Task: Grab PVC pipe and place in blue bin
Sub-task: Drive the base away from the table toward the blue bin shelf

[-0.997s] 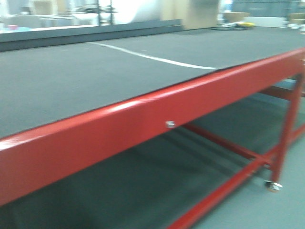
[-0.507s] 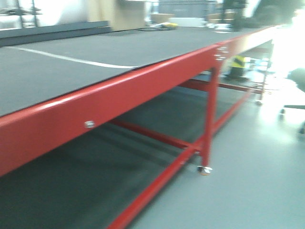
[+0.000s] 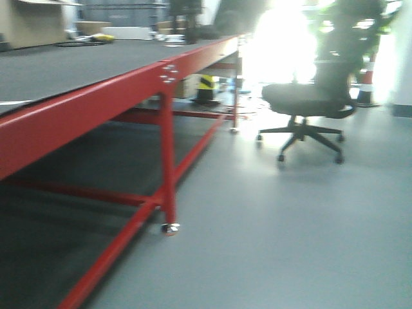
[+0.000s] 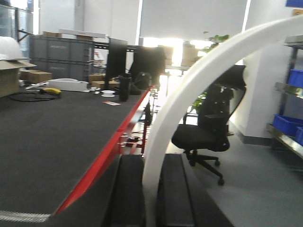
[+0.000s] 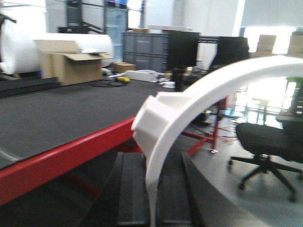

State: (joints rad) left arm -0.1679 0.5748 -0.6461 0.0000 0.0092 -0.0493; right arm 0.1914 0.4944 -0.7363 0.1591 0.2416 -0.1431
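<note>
A two-armed wheeled robot stands beside a long table with a red frame and a dark worktop. Within the last second the front view has swung right. The worktop that filled it now lies only along the left side. Grey floor and a black office chair, standing off the worktop's long red edge, take up the rest. I read that as the base turning away from the table with its load.

The left gripper is clamped on a curved white PVC pipe. The pipe rises between its dark fingers and arcs up to the right, out past the red edge. The right gripper likewise pinches white pipe just below a flared socket end (whether it is the same piece, I cannot tell).

Blue bins sit on a shelf beyond the chair, well clear of the worktop's far corner. Placing is not yet done.
</note>
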